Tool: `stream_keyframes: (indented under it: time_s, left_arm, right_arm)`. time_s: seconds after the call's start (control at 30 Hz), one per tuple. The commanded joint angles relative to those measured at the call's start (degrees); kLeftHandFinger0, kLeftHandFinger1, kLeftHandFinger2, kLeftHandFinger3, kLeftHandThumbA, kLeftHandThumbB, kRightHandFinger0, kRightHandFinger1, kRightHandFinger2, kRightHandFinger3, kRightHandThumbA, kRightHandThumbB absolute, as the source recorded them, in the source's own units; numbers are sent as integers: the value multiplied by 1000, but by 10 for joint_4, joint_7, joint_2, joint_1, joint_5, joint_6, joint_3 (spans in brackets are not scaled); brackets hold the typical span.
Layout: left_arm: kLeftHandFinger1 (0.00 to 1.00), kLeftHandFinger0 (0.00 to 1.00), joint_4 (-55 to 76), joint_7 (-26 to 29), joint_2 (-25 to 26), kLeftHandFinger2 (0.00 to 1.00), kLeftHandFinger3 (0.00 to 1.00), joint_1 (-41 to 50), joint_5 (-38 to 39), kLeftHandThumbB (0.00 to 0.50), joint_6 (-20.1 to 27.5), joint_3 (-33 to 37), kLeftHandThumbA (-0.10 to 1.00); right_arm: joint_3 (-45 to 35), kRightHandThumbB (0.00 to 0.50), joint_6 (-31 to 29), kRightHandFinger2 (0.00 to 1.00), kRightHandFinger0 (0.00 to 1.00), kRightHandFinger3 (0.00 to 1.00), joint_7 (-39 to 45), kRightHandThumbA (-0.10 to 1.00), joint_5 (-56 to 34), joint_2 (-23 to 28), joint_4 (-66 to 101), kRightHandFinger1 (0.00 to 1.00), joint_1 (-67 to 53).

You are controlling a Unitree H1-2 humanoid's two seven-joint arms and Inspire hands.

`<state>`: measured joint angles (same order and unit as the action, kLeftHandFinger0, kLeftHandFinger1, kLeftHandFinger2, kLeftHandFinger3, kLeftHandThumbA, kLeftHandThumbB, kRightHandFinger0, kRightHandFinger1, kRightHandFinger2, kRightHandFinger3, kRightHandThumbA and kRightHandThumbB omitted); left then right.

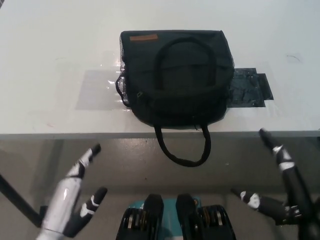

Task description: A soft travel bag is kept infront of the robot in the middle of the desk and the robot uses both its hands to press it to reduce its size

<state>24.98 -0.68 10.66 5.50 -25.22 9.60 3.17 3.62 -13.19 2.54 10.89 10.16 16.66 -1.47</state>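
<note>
A black soft travel bag point(176, 77) lies on the white desk point(60, 60), a small brown label at its far left corner. One handle rests on top of it; the other handle loop point(183, 150) hangs over the desk's front edge. My white left hand point(72, 197) is at the lower left, below the desk edge, open with fingers spread, well short of the bag. At the lower right my black right hand point(280, 185) is also open, one finger pointing up toward the desk edge. Neither hand touches the bag.
A dark flat patch point(250, 89) sticks out from under the bag's right side. A clear taped rectangle point(97, 90) marks the desk left of the bag. The desk's front edge point(75, 135) runs across the picture above both hands. A dark bar point(17, 202) crosses the lower left corner.
</note>
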Motion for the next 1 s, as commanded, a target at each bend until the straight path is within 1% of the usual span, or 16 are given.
stream_keyframes:
  time_s: [0.0,0.03,0.1,0.13,0.17,0.2,0.23,0.33,0.4,0.43,0.5,0.53,0.7,0.8,0.9,0.97]
  left_arm:
    - [1000,1000,147,-32,45,1000,1000,-127,-115,232,-1,-41,1000]
    - [1000,1000,152,-43,47,1000,1000,-146,-109,256,-14,-41,1000]
    - [1000,1000,151,-74,56,1000,1000,-218,-88,286,-49,-33,1000]
    - [1000,1000,150,-98,61,1000,1000,-252,-99,301,-72,-28,1000]
    - [1000,1000,150,-106,63,1000,1000,-264,-104,305,-80,-26,1000]
    - [1000,1000,144,-123,65,1000,1000,-286,-133,305,-93,-23,1000]
    - [1000,1000,120,-125,68,1000,1000,-314,-159,288,-86,-16,1000]
    - [1000,1000,50,-154,79,1000,1000,-394,-191,290,-97,8,1000]
    - [1000,1000,11,-171,90,1000,1000,-430,-213,305,-101,23,1000]
    - [1000,1000,-13,-171,97,1000,1000,-448,-224,309,-95,31,1000]
    - [1000,1000,-63,-160,104,1000,1000,-481,-241,342,-85,44,1000]
    - [1000,1000,-109,-152,110,1000,1000,-512,-257,345,-78,57,1000]
    - [1000,1000,-216,-157,129,1000,1000,-581,-292,350,-74,103,1000]
    - [1000,1000,-302,-156,140,1000,1000,-628,-312,361,-74,139,1000]
    - [1000,1000,-377,-153,138,1000,1000,-664,-316,389,-81,161,1000]
    - [1000,1000,-415,-147,137,1000,1000,-682,-320,390,-86,171,1000]
  right_arm:
    - [-44,192,66,1000,1000,1000,22,1000,48,43,160,1000,103]
    - [-44,200,91,1000,1000,1000,31,1000,52,46,171,1000,118]
    - [-38,253,163,1000,1000,1000,59,1000,56,55,186,1000,183]
    - [-33,263,195,1000,1000,1000,72,1000,62,59,190,1000,216]
    - [-30,264,207,1000,1000,1000,77,1000,64,61,192,1000,226]
    - [-24,263,220,1000,1000,1000,87,1000,79,66,187,1000,248]
    - [-16,273,229,1000,1000,1000,96,1000,111,68,177,1000,275]
    - [15,258,244,1000,1000,1000,121,1000,206,74,129,1000,348]
    - [33,272,264,1000,1000,1000,134,1000,222,76,96,1000,382]
    - [39,268,264,1000,1000,1000,135,1000,224,79,75,1000,399]
    - [52,261,266,1000,1000,1000,139,1000,229,85,39,1000,428]
    - [59,274,266,1000,1000,1000,137,1000,228,85,1,1000,455]
    - [83,319,285,1000,1000,1000,141,1000,235,83,-87,1000,518]
    - [100,314,282,1000,1000,1000,138,1000,233,81,-164,1000,559]
    - [102,308,289,1000,1000,1000,134,1000,220,71,-229,1000,590]
    - [102,313,284,1000,1000,1000,124,1000,213,65,-267,1000,606]
